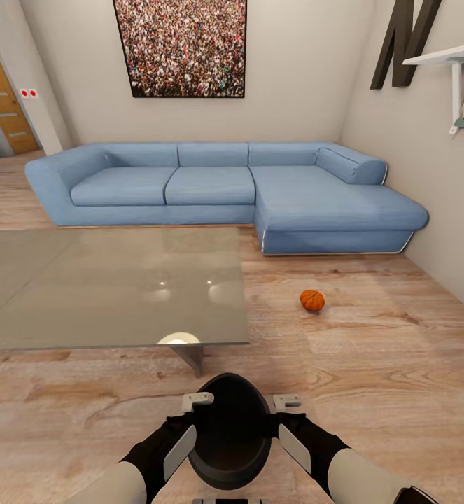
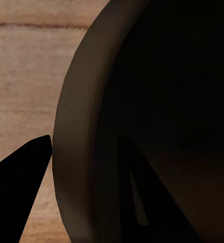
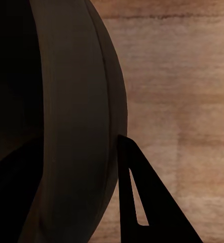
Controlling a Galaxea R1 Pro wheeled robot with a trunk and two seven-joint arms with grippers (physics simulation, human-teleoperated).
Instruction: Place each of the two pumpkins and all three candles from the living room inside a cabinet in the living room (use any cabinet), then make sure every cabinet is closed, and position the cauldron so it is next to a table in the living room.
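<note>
Sofa (image 1: 218, 189), blue and L-shaped, against the far wall. Table (image 1: 106, 287) next in size, glossy-topped, ahead and to the left, its near edge just beyond the cauldron (image 1: 230, 430). Cauldron held between both arms, close in front of the trunk, above bare floor; mouth dark, contents impossible to tell. Left gripper (image 1: 190, 423) and right gripper (image 1: 291, 423) each astride the rim, one finger outside, one inside, apparently pinching the wall. Coming move judged short: forward and down beside the table. Pumpkin (image 1: 312, 300) smallest, on the floor, ahead to the right.
</note>
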